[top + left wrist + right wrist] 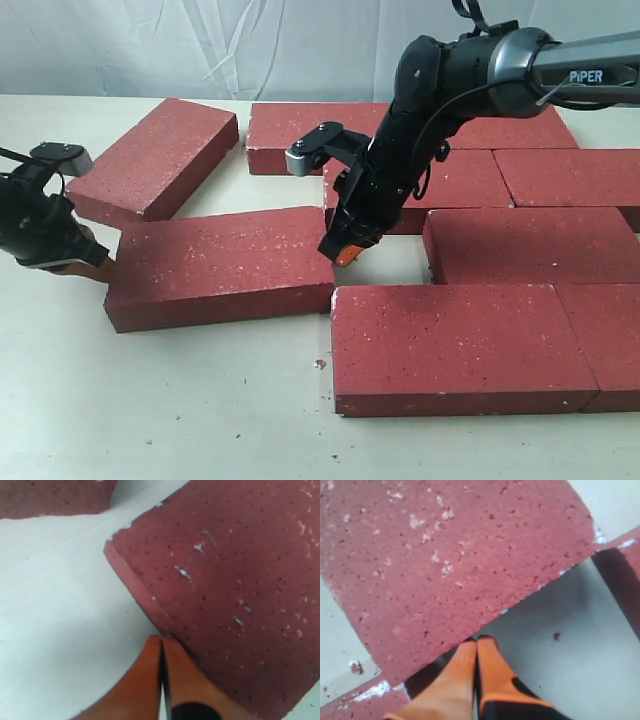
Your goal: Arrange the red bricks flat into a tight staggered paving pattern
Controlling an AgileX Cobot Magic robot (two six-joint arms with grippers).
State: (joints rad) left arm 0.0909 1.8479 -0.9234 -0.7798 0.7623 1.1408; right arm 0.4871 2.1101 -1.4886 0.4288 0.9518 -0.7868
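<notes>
Red block is all your tools are touching, and neither one grips it. The left tool (88,258) has its orange fingers pinched together with nothing between them, tips at the left end of the loose brick (220,265). The right tool (346,252) is closed and empty too, tips at that brick's other end.

The trouble I'd expect comes from where the right tool stands. It sits in the gap (395,262) that the loose brick has to close to meet the row brick (530,245). If you push from the left now, you could trap those fingers between two blocks. The loose brick also lies slightly skewed, with its near right corner just beside the front brick (460,345). An off-centre shove would probably pivot it or jam that corner rather than slide it square. Narrow closed tips on a rough end face may also skid off or ride up over the edge.

The red bricks (500,130) are dark, thick and flat, coarse-grained with white flecks and chipped pale edges, so expect them to drag on the worktop (200,420). Most lie in staggered rows on the right. One angled brick (155,155) lies apart at the back left, not yet placed.
</notes>
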